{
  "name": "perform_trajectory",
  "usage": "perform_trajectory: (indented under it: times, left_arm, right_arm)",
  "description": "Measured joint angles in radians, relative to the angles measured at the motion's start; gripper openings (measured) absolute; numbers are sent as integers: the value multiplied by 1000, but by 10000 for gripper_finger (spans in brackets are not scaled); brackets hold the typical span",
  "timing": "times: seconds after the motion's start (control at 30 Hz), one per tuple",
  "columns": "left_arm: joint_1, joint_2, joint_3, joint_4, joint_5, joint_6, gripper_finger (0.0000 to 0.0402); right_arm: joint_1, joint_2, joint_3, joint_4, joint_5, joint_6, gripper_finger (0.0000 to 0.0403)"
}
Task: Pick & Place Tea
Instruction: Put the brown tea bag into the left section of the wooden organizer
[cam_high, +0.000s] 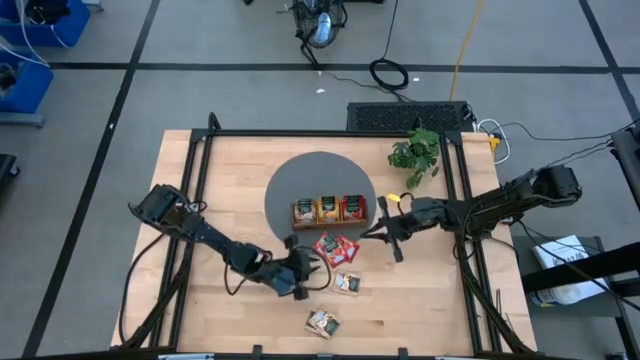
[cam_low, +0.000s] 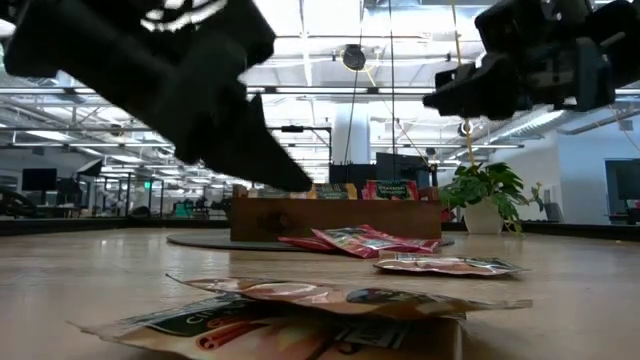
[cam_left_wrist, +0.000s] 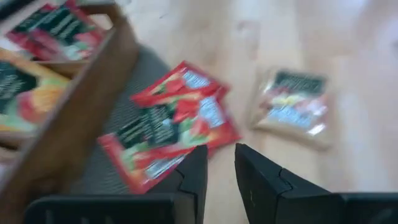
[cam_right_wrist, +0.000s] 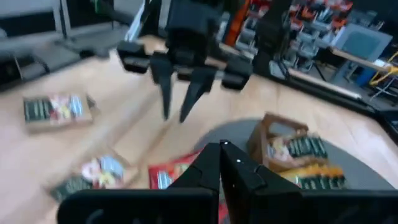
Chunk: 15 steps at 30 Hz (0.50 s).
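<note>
Tea sachets split into two lots: some already stand upright in the wooden tray (cam_high: 329, 210) on the grey round mat (cam_high: 290, 185) at the table's middle, sorted by compartment, while the rest lie flat on the bare wood toward the table's near edge. Red sachets (cam_high: 335, 247) overlap just beside the tray, half on the mat's rim; a paler sachet (cam_high: 348, 283) lies a little nearer the edge, and another sachet (cam_high: 322, 322) sits closest to it. The left gripper (cam_high: 322, 270) hovers beside the red ones with its fingers (cam_left_wrist: 264, 180) a narrow gap apart and nothing between them, probably lined up for the next pick. The right gripper (cam_high: 380, 232) hangs by the tray's right end, fingers pressed together and empty, which suggests it has nothing left to deliver
</note>
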Motion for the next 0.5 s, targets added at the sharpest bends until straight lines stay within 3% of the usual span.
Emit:
perform_trajectory:
  times: [0.2,0.37,0.5]
  left_arm:
    - [-114,0,118,-54,94,-54,88]
    - [-237,53,322,-308,5,-82,88]
    - [-262,114,435,-523,-51,-173,88]
  right_arm:
    - [62,-4,6,68,-23,92,1]
    - [117,-16,6,94,-19,94,1]
    - [137,-20,6,88,-17,111,1]
